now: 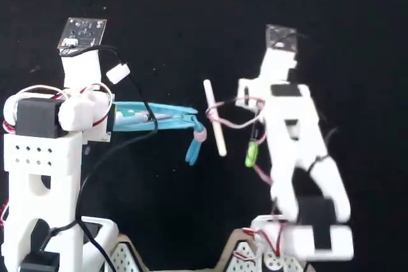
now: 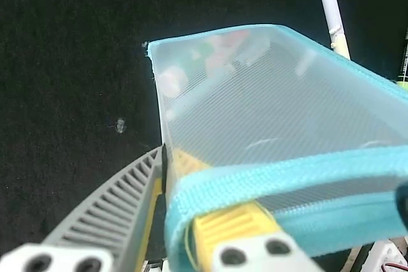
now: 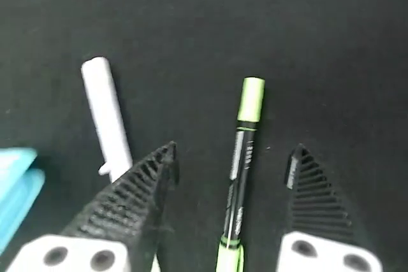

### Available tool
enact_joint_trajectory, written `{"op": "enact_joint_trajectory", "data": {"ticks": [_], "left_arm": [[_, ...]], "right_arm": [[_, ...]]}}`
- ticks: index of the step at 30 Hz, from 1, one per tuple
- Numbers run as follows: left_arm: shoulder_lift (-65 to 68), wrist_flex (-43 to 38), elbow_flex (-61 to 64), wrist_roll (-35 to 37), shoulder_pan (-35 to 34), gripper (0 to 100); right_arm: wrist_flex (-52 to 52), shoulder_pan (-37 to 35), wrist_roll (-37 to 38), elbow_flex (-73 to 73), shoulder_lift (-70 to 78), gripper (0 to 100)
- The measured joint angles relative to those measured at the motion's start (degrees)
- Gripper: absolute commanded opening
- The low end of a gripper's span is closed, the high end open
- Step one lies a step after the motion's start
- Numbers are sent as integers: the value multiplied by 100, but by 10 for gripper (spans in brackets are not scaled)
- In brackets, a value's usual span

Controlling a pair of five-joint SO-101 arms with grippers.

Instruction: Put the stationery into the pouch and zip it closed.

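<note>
desk: what's in the frame?

photographer: two arms at a black surface (image 1: 191,23). the left tool (image 2: 167,157) is clamped tight on the teal edge of the pouch (image 2: 268,93). the pouch reaches from that arm toward the middle of the surface, and coloured shapes show through its mesh.

desk: and the right tool (image 3: 233,151)?

photographer: spread wide and gripping nothing, with a jaw on either side of the green pen (image 3: 250,100). that pen lies flat near the middle of the surface. the white pen (image 3: 105,109) lies just beside it, on the pouch's side.

desk: where could it go wrong?

photographer: at the pinch, i'd say. the green pen is thin and round, so if the jaws close off-centre it may roll or squirt out. one jaw sits close to the white pen and could knock it away or trap both pens together.

desk: and after that?

photographer: the pouch is held by one narrow edge. a long pen pushed against the rim could snag on the zip band or tug the fabric out of the left tool's hold. i can't tell from here whether the mouth is open wide enough.
</note>
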Motion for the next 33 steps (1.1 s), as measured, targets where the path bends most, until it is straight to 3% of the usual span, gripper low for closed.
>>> {"op": "enact_joint_trajectory", "data": {"ticks": [6,15,22,33], "left_arm": [[0,0,0,0,0,30],[0,0,0,0,0,30],[-9,0,79,0,0,30],[-9,0,88,0,0,30]], "right_arm": [[193,325,-571,-993,1574,265],[1978,325,-624,-3552,3499,263],[3437,325,-624,-5978,5081,70],[5116,519,-624,-9776,7385,10]]}}
